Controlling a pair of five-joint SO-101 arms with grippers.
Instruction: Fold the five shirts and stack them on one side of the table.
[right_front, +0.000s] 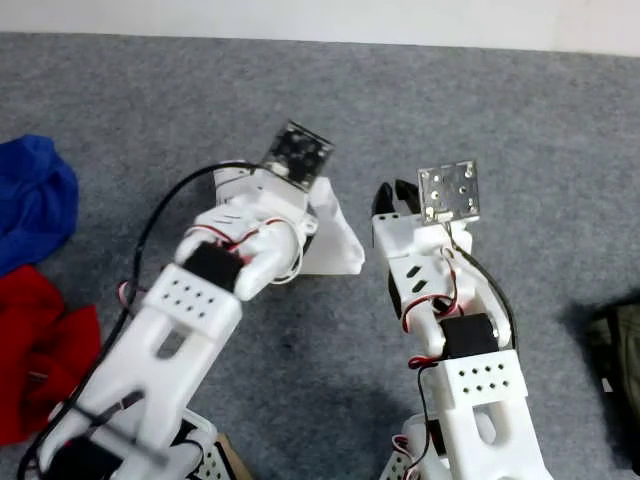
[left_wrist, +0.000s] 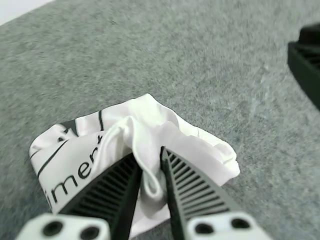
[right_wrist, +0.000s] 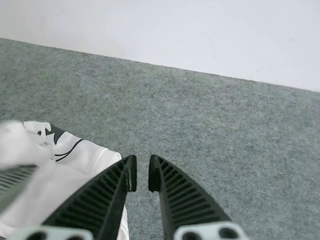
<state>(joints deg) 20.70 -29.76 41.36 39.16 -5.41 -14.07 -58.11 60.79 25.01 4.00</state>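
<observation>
1. Table (right_front: 500, 110) is coming first as the largest thing. Its grey felt-like surface is carrying both arms and all the shirts that we are seeing.
2. Three crumpled shirts are lying at the edges in the high view, well apart from the grippers. These are a blue shirt (right_front: 35, 200) and a red shirt (right_front: 40, 340) on the left side, and a dark shirt (right_front: 622, 350) on the right side. We are judging that none of them is folded yet.
3. The white shirt (left_wrist: 190, 145) is lying bunched in the middle of the table, under the front of the left arm. We are not finding any clear long axis in it, because it is a rumpled heap with dark print on one part.
4. The left gripper (left_wrist: 149, 159) is pinching a raised fold of the white shirt, and the cloth is sitting between its two fingers.
5. The right gripper (right_wrist: 142, 167) is hanging over bare table with nothing between its fingers, which are standing only a narrow gap apart.
6. The relation that matters is sideways. The white shirt is lying just beside the right gripper, toward the left arm, and its nearest corner is clear of that gripper's inner finger. The left arm is already on the cloth, so we are judging that the right one needs a short move inward and a wider opening to take a second edge.
</observation>
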